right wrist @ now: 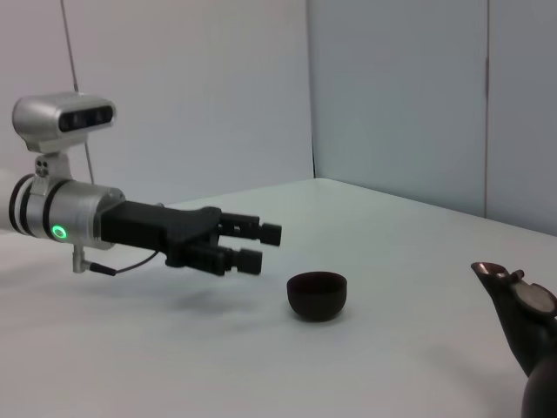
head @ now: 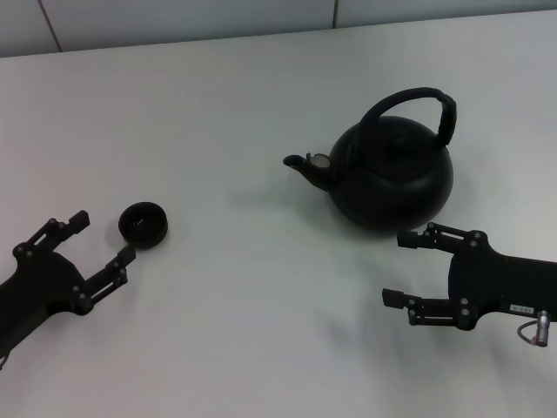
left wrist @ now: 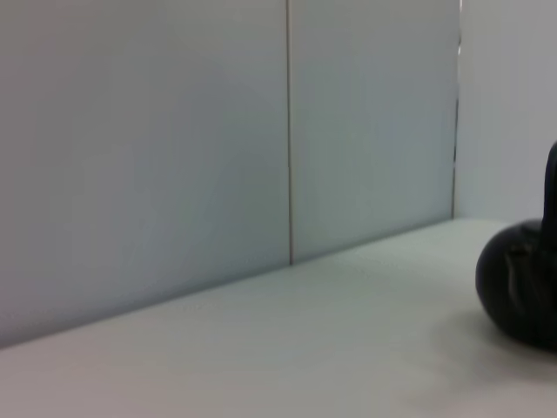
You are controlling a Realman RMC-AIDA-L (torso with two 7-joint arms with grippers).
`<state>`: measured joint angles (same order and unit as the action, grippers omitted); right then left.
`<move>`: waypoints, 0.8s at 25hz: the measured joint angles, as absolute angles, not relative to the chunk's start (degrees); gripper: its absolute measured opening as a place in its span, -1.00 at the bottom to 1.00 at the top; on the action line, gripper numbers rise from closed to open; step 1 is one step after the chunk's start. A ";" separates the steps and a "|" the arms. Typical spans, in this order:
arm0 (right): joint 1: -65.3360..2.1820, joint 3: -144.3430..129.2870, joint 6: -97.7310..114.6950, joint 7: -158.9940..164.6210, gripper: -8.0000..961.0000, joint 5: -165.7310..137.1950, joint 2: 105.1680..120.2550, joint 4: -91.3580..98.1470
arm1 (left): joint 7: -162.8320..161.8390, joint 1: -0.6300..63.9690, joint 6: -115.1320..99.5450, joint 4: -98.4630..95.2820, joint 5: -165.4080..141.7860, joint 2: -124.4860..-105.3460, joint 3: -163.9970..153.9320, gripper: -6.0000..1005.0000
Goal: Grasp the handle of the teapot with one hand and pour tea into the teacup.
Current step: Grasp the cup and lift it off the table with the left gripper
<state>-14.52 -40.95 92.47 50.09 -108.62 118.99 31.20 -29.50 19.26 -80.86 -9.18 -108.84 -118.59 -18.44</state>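
The matte black teapot [head: 392, 174] stands upright on the table at centre right, with its spout pointing toward my left side. Its arched handle [head: 426, 100] rises over the lid. The small dark teacup [head: 144, 224] stands at the left. My left gripper [head: 105, 235] is open and empty, with its fingertips just beside the teacup. My right gripper [head: 398, 267] is open and empty, just in front of the teapot and not touching it. The right wrist view shows the teacup [right wrist: 318, 294], the left gripper [right wrist: 261, 246] and the tip of the teapot's spout [right wrist: 509, 292].
The white table [head: 261, 331] runs back to a pale panelled wall [head: 174, 17]. In the left wrist view a dark rounded shape [left wrist: 522, 287], likely the teapot, stands at the frame's edge before the wall [left wrist: 174, 157].
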 joint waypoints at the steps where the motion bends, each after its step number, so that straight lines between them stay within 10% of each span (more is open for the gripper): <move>1: -14.51 -40.95 92.45 50.09 0.72 -108.62 118.99 31.20 | -29.50 19.41 -80.13 -9.13 -108.85 -118.59 -18.80 0.47; 20: -14.50 -40.17 92.77 50.09 0.72 -108.63 118.99 31.20 | -29.53 24.83 -69.56 -5.96 -108.52 -118.73 -21.01 0.43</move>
